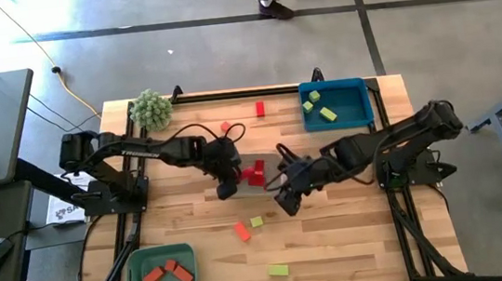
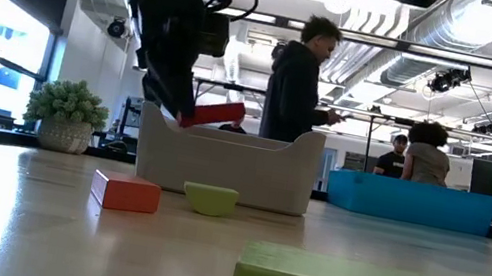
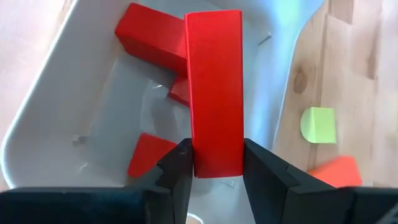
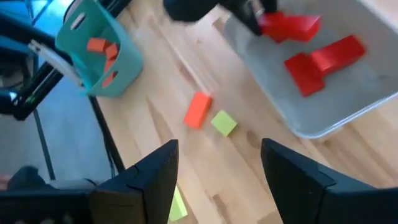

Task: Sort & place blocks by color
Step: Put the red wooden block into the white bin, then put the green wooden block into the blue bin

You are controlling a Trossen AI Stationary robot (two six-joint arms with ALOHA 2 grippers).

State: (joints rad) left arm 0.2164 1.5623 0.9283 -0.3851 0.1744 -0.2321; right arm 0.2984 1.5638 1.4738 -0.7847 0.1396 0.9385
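My left gripper is shut on a red bar over the white tray at the table's middle. Three other red blocks lie on the tray's floor under it. My right gripper hangs open and empty just right of that tray, above bare wood. Loose on the table lie an orange block, a yellow-green block beside it, another yellow-green one near the front edge, and two red ones at the far side. My left gripper pinches the red bar's near end between its two fingers, one on each long side. The fingers slant down from the table's left and stand crosswise to the bar. The bar sticks out sideways from the fingertips over the tray's inside, at about rim height.
A blue tray with yellow-green blocks stands at the far right. A teal tray with orange blocks stands at the near left. A fuzzy green plant sits at the far left corner. People stand in the room beyond the table.
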